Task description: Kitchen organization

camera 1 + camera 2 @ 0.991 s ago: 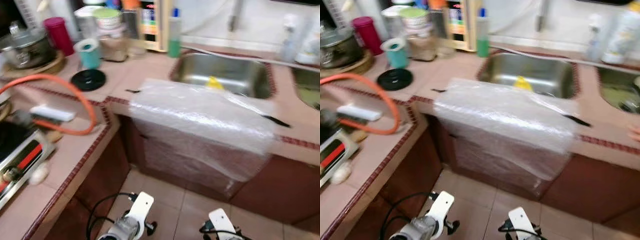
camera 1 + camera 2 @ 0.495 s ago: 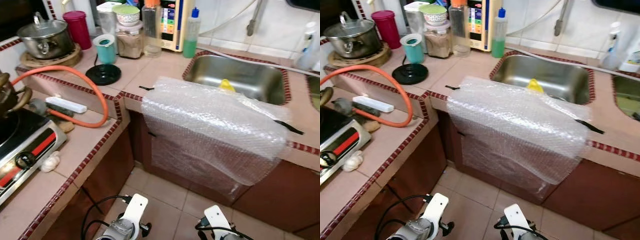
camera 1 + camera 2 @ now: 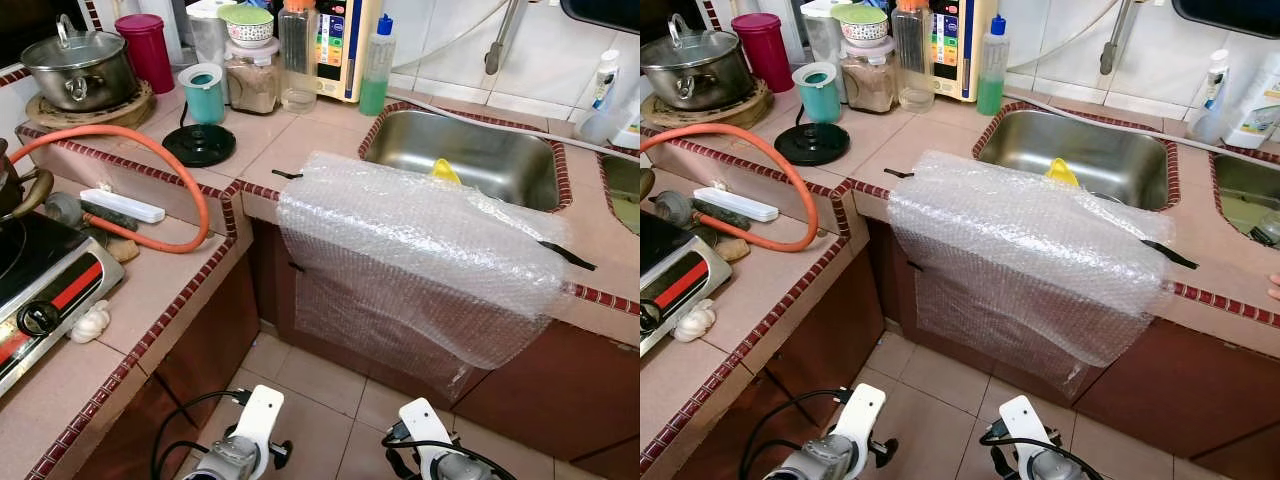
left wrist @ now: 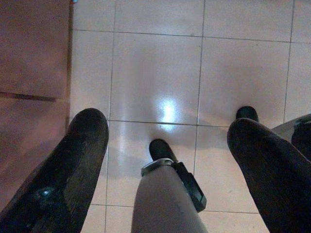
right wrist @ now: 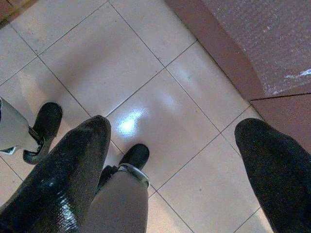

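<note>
Tiled L-shaped counter point(image 3: 300, 140), bubble wrap point(image 3: 420, 250) draped beside sink point(image 3: 470, 160), both pincers point(image 4: 167, 141) point(image 5: 175, 145) open, empty

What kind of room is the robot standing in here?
Most likely a home kitchen. A stainless steel sink is set into a tiled counter, a lidded metal pot stands at the back left, and a gas stove fed by an orange hose sits nearby.

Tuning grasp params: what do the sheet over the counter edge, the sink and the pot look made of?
Sheet: clear bubble wrap, dimpled plastic film. Sink: brushed stainless steel by its dull grey sheen. Pot: shiny metal, likely steel; lid possibly glass.
</note>
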Robot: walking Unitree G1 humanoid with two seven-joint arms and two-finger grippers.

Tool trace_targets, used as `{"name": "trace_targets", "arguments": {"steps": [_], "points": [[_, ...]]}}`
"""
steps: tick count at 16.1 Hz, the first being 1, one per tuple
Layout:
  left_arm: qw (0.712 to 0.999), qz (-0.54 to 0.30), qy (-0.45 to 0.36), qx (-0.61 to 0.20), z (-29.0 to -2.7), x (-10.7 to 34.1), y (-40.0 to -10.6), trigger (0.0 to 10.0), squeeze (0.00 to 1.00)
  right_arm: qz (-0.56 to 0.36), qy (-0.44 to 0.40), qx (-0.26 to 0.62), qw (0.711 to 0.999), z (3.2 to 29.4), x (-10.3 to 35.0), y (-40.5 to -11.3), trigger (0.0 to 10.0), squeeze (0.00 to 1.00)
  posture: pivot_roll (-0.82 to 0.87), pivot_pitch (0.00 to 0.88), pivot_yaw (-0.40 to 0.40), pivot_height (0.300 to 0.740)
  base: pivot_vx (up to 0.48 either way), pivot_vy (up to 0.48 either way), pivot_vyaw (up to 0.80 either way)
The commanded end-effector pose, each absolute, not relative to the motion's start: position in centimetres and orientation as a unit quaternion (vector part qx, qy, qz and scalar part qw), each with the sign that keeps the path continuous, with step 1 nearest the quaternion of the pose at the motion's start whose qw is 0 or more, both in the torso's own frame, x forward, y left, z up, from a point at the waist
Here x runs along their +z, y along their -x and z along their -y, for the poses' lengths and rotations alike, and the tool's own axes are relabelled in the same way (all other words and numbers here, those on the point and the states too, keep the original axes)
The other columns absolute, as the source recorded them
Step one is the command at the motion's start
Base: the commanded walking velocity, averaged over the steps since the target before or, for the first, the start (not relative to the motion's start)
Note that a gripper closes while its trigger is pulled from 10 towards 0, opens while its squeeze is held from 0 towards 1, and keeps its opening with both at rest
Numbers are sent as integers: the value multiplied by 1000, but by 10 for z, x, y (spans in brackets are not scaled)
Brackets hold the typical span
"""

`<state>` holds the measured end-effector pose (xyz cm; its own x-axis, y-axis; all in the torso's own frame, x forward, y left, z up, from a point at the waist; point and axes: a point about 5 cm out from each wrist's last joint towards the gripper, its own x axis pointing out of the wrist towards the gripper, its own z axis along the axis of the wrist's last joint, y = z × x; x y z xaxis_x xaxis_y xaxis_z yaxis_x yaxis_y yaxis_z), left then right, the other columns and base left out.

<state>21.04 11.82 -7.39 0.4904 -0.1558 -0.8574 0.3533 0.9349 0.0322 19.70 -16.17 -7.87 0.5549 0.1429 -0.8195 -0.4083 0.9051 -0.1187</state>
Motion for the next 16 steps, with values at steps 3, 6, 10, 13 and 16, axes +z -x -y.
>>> {"name": "trace_targets", "arguments": {"steps": [3, 6, 10, 13, 16], "points": [[857, -482, -110, -145, -121, -72, -214, 10000, 0, -443, 145, 153, 872, 161, -78, -199, 10000, 0, 121, 0, -2, 740, 0, 0, 0], [854, -480, -123, -157, -123, -70, -217, 10000, 0, -449, 135, 137, 872, 165, -79, -196, 10000, 0, 109, 0, 26, 740, 0, 0, 0], [853, -474, -138, -171, -128, -66, -225, 10000, 0, -458, 118, 121, 873, 166, -82, -192, 10000, 0, 102, 0, 47, 740, 0, 0, 0], [852, -473, -144, -175, -127, -65, -226, 10000, 0, -459, 115, 119, 873, 166, -82, -191, 10000, 0, 97, 0, 62, 740, 0, 0, 0], [850, -494, -112, -147, -126, -68, -221, 10000, 0, -463, 111, 117, 872, 167, -84, -187, 10000, 0, 91, 0, 59, 740, 0, 0, 0]]}}
